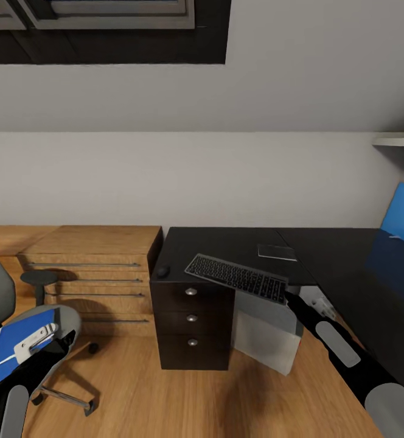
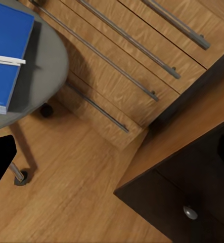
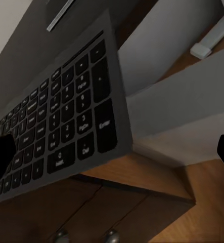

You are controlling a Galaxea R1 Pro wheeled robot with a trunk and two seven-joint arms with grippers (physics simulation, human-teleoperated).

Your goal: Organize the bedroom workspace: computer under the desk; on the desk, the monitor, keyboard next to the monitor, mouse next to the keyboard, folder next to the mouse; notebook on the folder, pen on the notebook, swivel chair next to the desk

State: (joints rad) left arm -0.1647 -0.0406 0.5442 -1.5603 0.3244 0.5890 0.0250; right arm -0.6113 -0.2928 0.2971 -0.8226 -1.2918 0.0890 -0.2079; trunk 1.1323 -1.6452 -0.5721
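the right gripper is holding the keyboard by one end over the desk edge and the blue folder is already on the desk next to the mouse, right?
Not quite. The blue folder lies on the swivel chair seat, as the head view shows. The right gripper is empty, and the keyboard rests on the desk with one end over the edge; the mouse sits there.

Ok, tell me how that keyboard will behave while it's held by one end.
The keyboard looks thin and rigid, so it probably stays flat rather than sagging. Once held at its right end by the right gripper, its long free end may tilt down. Its smooth casing could slip between the fingers.
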